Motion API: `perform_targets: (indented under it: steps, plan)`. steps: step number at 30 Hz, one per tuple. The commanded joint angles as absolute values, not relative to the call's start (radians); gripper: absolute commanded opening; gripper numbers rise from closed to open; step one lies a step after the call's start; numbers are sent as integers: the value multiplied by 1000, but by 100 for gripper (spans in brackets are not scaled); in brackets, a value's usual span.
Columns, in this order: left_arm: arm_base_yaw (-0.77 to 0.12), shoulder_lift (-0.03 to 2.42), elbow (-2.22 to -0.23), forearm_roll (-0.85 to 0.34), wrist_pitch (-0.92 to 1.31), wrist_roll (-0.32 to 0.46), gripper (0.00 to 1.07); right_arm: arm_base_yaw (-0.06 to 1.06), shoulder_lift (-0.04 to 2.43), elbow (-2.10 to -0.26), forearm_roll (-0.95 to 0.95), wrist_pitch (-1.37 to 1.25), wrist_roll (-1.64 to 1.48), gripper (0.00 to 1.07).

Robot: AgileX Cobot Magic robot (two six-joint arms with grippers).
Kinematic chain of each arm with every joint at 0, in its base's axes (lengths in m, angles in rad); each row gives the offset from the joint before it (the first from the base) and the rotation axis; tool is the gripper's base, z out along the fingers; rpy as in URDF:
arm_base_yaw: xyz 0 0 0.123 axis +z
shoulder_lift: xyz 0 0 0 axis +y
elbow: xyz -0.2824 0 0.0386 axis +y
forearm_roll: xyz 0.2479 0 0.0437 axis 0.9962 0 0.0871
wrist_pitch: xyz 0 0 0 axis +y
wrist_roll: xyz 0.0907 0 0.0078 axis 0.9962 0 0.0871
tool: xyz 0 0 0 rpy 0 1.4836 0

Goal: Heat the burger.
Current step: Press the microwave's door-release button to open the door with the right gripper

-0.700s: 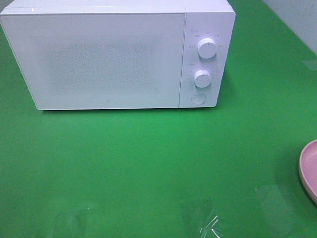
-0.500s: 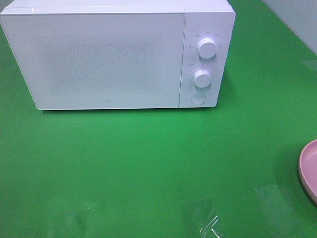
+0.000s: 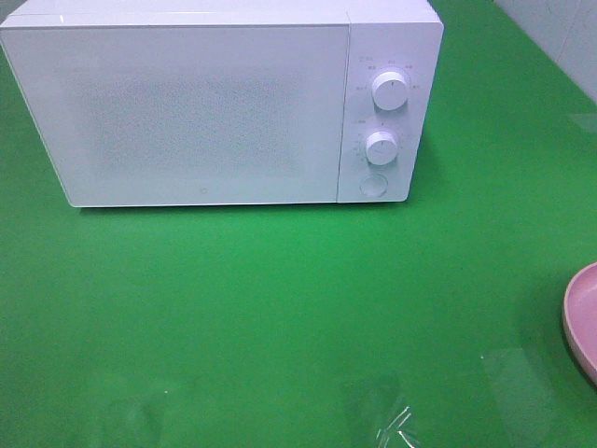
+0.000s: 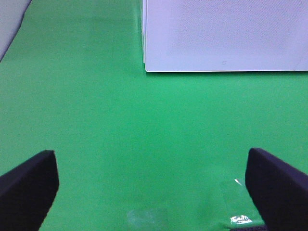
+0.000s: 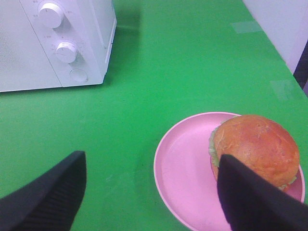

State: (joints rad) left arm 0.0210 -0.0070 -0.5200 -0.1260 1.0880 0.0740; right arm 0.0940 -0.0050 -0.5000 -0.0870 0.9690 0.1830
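The green table [image 3: 280, 308] carries a white microwave [image 3: 205, 112] at its far side, door shut. Judging by that, the task has barely begun: nothing is inside, and opening the door, loading, closing and setting the dials are all left to do. A pink plate [image 5: 185, 173] sits well apart from the microwave, at the right edge of the table. The burger [image 5: 255, 147] rests on that plate, toward one side, untouched. The left gripper [image 4: 150, 163] hovers over bare table facing the microwave, jaws spread wide and empty. The right gripper [image 5: 151, 166] hangs near the plate, jaws apart, holding nothing. The two knobs [image 3: 389, 91] and the round button [image 3: 374, 185] are not being touched.
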Motion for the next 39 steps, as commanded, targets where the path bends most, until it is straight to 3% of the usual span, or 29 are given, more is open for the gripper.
perform_targets:
  steps: [1, 16, 39]
  plan:
    - [16, -28, -516, -127, 1071, 74, 98, 94, -31, -498, -85, 960, 177, 73]
    - [16, -28, -516, -127, 1071, 74, 98, 94, 40, -521, -89, 907, 181, 74]
    - [16, -28, -516, -127, 1071, 74, 98, 94, 585, -408, -84, 204, 182, 74]
